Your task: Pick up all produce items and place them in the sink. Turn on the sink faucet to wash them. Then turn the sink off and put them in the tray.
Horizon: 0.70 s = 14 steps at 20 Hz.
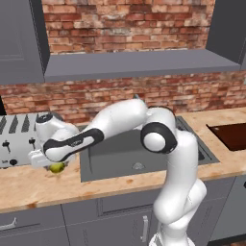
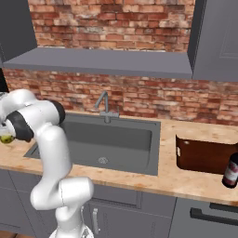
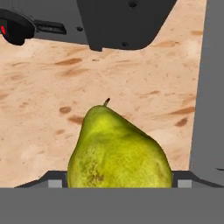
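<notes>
Pear (image 3: 118, 151), yellow-green with a short stem, lies on the wooden counter (image 1: 29, 185) just in front of the toaster (image 1: 17, 139), at about 9 o'clock from the dark grey sink (image 1: 115, 158). Gripper (image 1: 54, 163) stands directly over the fruit with its jaws spread wide on either side of it; whether the pads touch the skin cannot be told. Faucet (image 2: 104, 107) rises behind the basin, and the reddish-brown tray (image 2: 204, 155) sits at 3 o'clock beside a dark bottle (image 2: 231, 171).
</notes>
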Tool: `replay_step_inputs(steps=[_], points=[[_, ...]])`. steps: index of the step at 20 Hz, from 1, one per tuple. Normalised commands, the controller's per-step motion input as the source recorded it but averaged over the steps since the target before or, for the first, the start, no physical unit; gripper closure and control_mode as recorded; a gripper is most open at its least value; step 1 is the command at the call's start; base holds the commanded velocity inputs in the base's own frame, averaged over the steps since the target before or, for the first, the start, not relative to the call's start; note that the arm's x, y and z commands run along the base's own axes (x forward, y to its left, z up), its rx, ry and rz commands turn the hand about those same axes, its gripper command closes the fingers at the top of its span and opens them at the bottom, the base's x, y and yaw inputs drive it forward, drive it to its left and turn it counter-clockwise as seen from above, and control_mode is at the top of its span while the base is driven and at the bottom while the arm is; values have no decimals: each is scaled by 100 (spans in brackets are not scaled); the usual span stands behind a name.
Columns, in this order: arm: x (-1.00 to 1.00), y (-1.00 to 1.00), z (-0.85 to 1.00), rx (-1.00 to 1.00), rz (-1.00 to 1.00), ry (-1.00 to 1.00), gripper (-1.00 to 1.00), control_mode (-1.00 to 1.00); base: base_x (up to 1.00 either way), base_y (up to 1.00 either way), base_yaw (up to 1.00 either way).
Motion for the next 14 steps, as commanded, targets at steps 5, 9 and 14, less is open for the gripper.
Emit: replay_step_inputs(steps=[5,9,14], points=[[-34,-58,53,0,0,-11,100,-100,0,0,0],[-16,-76,37,0,0,-4,100,-100,0,0,0],[-10,-92,25,1,0,-2,100,-100,0,0,0]])
